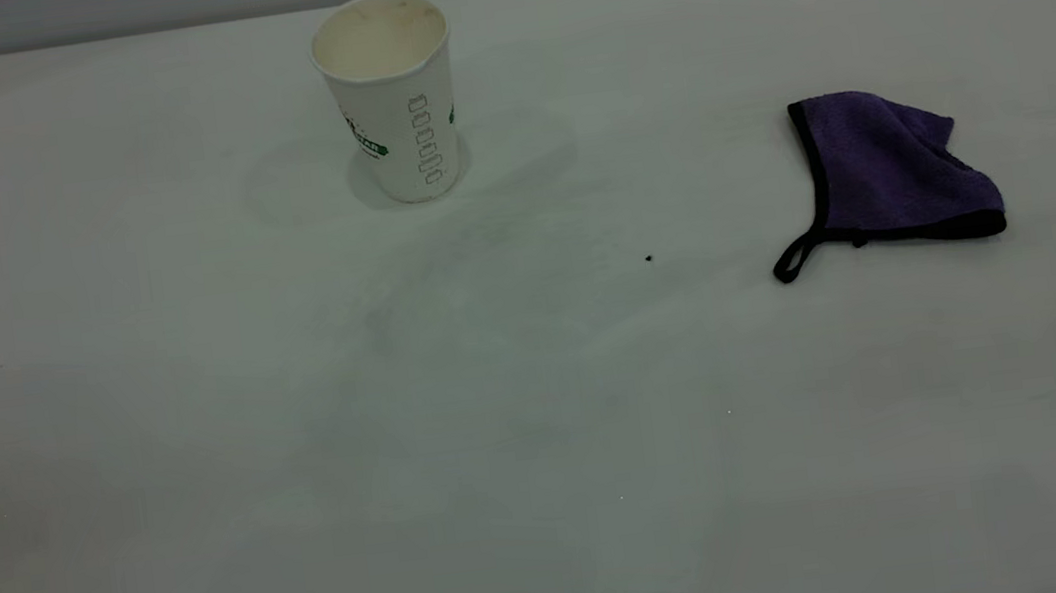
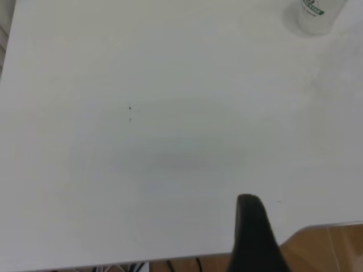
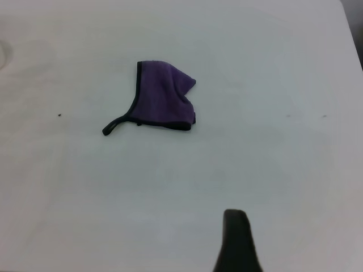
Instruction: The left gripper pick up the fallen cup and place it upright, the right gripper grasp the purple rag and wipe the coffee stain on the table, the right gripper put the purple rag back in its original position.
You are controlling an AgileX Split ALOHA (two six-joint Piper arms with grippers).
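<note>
**Cup upright, rag lying free, both arms drawn back**

The white paper cup with its green band (image 1: 390,97) stands upright at the far middle of the wide white table (image 1: 309,484). The folded purple terry rag with black edging (image 1: 891,171) lies well to its right, loop toward the cup, on the right arm's side. No brown stain shows. Neither arm's jaws can be read.

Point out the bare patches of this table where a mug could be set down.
The table is bare across the whole near half, and on the left of the cup. The strip between the cup and the purple rag is also free, bar a tiny black speck. Nowhere is crowded; only the cup's and the rag's own spots are taken.
</note>
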